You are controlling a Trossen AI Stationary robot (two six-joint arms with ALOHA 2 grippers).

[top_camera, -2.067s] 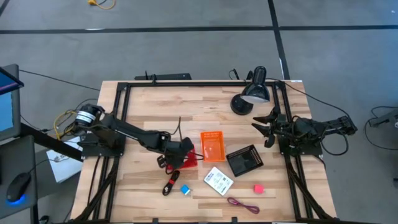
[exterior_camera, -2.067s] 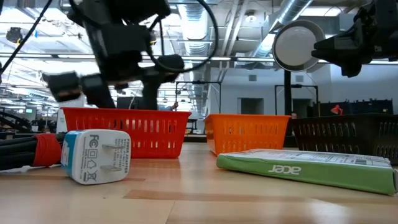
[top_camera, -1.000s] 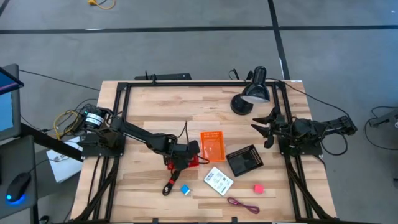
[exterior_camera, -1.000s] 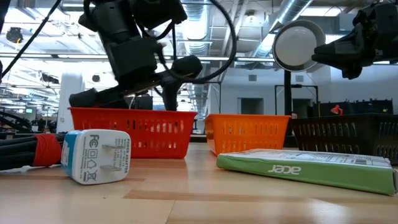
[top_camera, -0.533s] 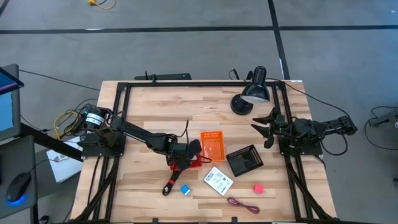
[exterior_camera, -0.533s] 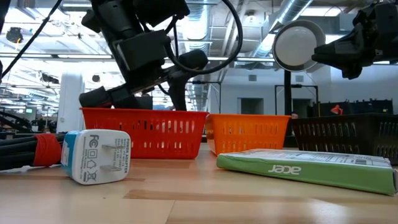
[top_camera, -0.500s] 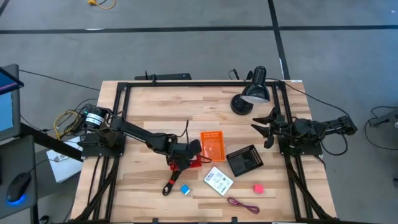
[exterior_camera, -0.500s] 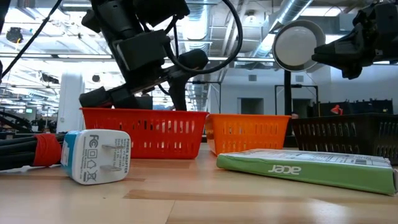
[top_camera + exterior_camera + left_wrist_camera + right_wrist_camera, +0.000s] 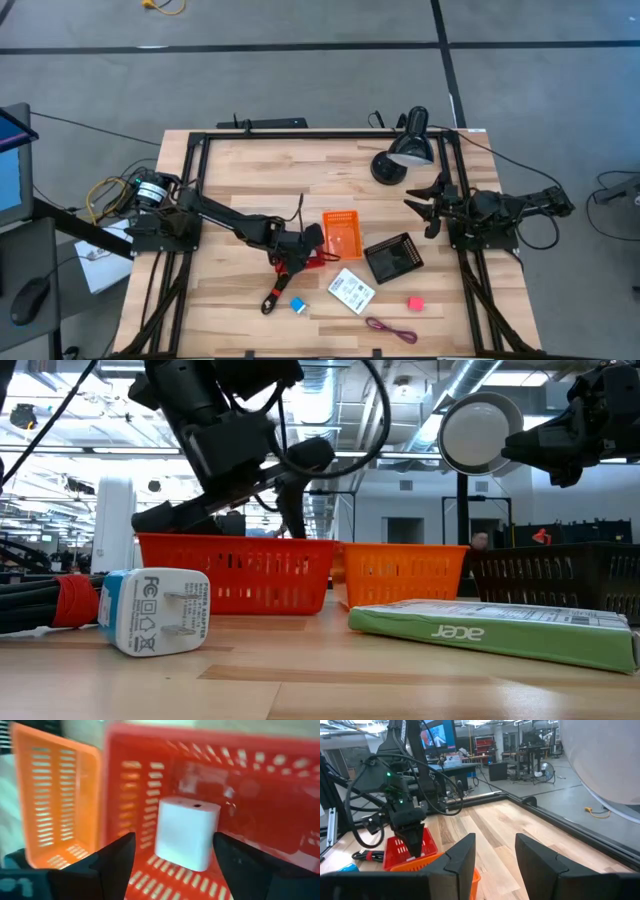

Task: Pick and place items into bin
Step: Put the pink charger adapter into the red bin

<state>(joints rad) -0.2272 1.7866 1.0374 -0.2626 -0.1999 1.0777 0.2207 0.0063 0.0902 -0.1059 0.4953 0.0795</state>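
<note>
My left gripper (image 9: 300, 250) (image 9: 175, 842) is open and reaches down into the red basket (image 9: 235, 575). In the left wrist view its fingers stand on either side of the white cube (image 9: 187, 832), which rests on the basket floor. The blue-and-white plug adapter, the bundled black cable with a red strap (image 9: 274, 294), the white printed card (image 9: 351, 290), the bright pink cube (image 9: 414, 302) and the maroon cord (image 9: 390, 328) lie on the table's near part. My right gripper (image 9: 422, 205) (image 9: 492, 845) waits open at the table's right side, near the lamp. My left gripper comes slanting down from above into the red basket (image 9: 260, 785). Its fingers (image 9: 120, 855) flank the pale cube, and I cannot tell whether they touch the cube or the basket wall.
An orange basket (image 9: 340, 233) stands right beside the red one, and a black basket (image 9: 392, 257) lies to its right. The black desk lamp (image 9: 405, 150) sits at the far right. Bare wood lies at the far left of the table.
The red basket has slid along the table toward the orange basket, and in the low view it now almost meets it. My left gripper has moved the same way, toward the table's right, staying over the basket.
</note>
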